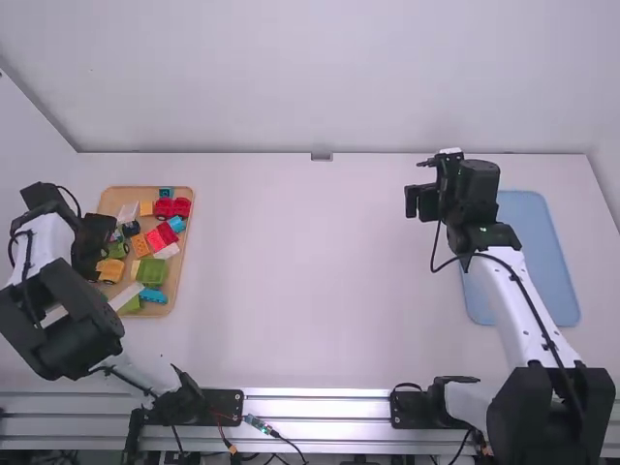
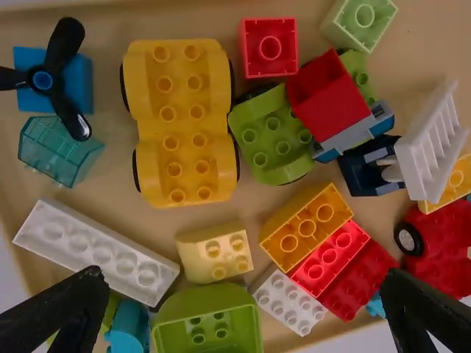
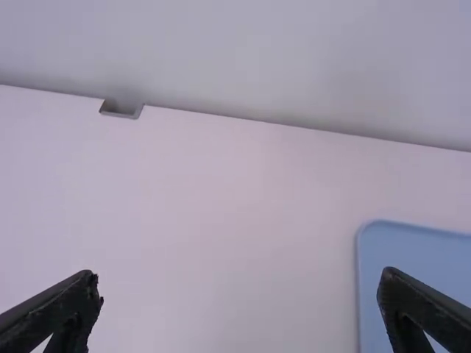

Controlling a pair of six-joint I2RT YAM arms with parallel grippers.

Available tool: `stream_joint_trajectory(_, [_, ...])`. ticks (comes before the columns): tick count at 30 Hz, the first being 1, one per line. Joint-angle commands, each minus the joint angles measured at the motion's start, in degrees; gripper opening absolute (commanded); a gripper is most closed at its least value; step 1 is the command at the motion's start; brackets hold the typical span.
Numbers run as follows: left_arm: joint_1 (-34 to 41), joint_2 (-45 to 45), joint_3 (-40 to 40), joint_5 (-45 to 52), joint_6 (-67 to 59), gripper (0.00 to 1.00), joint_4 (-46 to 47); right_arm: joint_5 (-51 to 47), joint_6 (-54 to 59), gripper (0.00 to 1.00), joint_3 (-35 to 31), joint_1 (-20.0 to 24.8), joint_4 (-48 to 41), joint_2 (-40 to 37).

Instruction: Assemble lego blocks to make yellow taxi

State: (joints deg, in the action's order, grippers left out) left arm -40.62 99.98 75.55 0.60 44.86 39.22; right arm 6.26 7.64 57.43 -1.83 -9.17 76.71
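My left gripper (image 1: 102, 242) hangs over the left side of the block tray (image 1: 184, 262). In the left wrist view that left gripper (image 2: 243, 312) stands open above the bricks, nothing between its fingers. A yellow car base (image 2: 182, 121) with black wheels lies there, along with a pale yellow brick (image 2: 215, 252), an orange-yellow brick (image 2: 305, 228) and a long white brick (image 2: 96, 251). My right gripper (image 1: 419, 201) is raised over the table's right part; in the right wrist view the right gripper (image 3: 239, 312) is open and holds nothing.
A blue mat (image 1: 528, 252) lies on the right of the table (image 1: 300, 271), partly under the right arm. Red bricks (image 2: 357, 272), a green block (image 2: 206, 323), a black propeller piece (image 2: 55, 77) and a white grille-like piece (image 2: 434, 147) crowd the tray.
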Motion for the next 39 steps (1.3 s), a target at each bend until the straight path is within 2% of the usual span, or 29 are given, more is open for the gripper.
stream_joint_trajectory(1, [-0.20,1.62,1.05,-1.99,-0.71,0.99,0.07,0.13,-0.35,0.99,1.88,-0.13,0.24,0.40])
stream_joint_trajectory(15, [-0.46,13.12,12.63,-3.13,-3.77,0.99,11.43,0.09,-0.35,0.99,1.88,-0.09,0.90,0.40])
stream_joint_trajectory(23, [-0.52,14.74,10.91,-6.82,-1.98,0.99,10.97,0.13,-0.33,0.99,1.88,-0.11,1.25,0.40])
stream_joint_trajectory(29, [-0.48,14.74,8.15,-7.06,-1.98,0.99,6.93,0.11,-0.33,0.99,1.86,-0.09,1.27,0.40])
stream_joint_trajectory(33, [-0.52,14.74,6.16,-7.17,-1.96,0.92,4.61,0.09,-0.33,0.99,1.88,-0.09,1.25,0.40])
stream_joint_trajectory(39, [-0.57,14.74,4.55,-7.34,-2.44,0.90,1.79,0.11,-0.35,0.99,1.88,-0.09,1.25,0.40])
